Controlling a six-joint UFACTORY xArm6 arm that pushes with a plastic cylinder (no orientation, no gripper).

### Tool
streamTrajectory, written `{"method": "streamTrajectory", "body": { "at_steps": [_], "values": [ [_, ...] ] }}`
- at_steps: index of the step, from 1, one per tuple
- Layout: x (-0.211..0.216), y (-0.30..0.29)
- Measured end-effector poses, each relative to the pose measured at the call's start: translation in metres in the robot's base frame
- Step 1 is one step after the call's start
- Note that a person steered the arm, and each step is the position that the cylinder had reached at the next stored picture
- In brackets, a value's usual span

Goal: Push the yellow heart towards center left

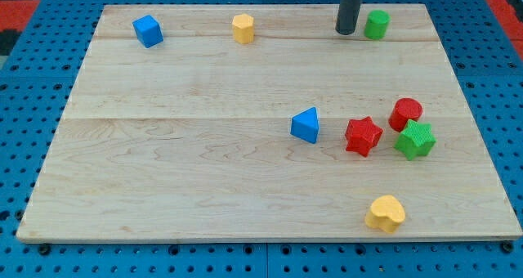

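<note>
The yellow heart [386, 213] lies near the board's bottom edge, right of the middle. My tip [346, 32] is at the view's top, right of centre, far above the heart. It stands just left of the green cylinder [376, 24], with a small gap between them.
A yellow hexagonal block [243, 28] and a blue cube [148, 30] sit along the top edge to the left. A blue triangle [306, 125], a red star [363, 136], a red cylinder [405, 113] and a green star [415, 140] cluster above the heart. The wooden board [163, 172] lies on a blue pegboard.
</note>
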State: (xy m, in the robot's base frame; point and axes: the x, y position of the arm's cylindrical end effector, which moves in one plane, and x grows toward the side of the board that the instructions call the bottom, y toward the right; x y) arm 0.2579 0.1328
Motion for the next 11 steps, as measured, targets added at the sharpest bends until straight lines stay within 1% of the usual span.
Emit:
{"method": "streamTrajectory", "body": {
  "at_steps": [1, 2, 3, 4, 5, 7, 8, 9, 10, 11],
  "values": [
    [0.000, -0.002],
    [0.026, -0.002],
    [0.086, 0.023],
    [0.136, 0.075],
    [0.196, 0.123],
    [0.320, 0.160],
    [0.361, 0.101],
    [0.345, 0.035],
    [0.304, -0.063],
    [0.310, -0.040]
  ]
}}
